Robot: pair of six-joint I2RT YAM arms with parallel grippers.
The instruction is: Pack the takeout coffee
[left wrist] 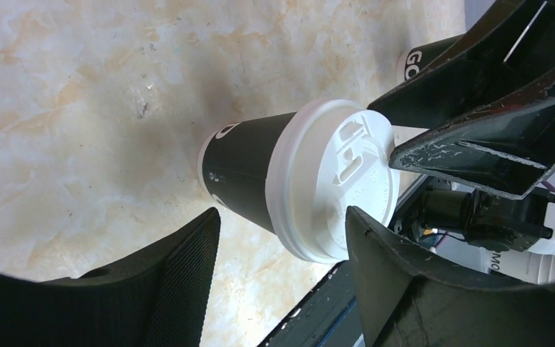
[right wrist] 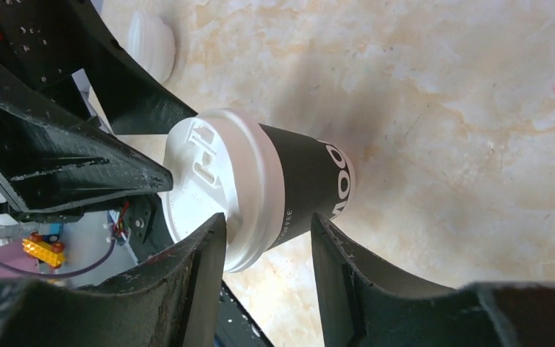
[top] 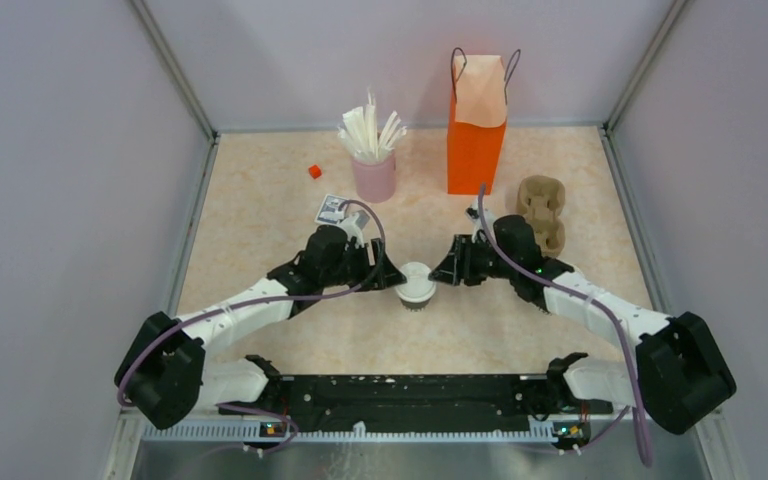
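The left pincer (left wrist: 282,217) has its two black fingers spread wide, holding nothing. Its tips sit just beside the small black paper cup with the round white plastic lid (top: 416,285). The right pincer (right wrist: 267,224) points at the same cup from the other side, fingers spread too, and I cannot tell if any finger really touches it. The cup stands upright on the cream marbled table (top: 260,200), lid on, right between the two pincers, near the middle. Peeking past a right finger is another dark cup with white letters (left wrist: 420,63), and a loose flat white lid (right wrist: 152,43) lies near the left pincer. Farther back stands a tall orange paper bag with black string handles (top: 476,150), with a brown cardboard cup tray (top: 542,210) beside it. Back there too are a pink cup full of white sticks (top: 374,178), a tiny red block (top: 314,171) and a small printed card (top: 332,209).
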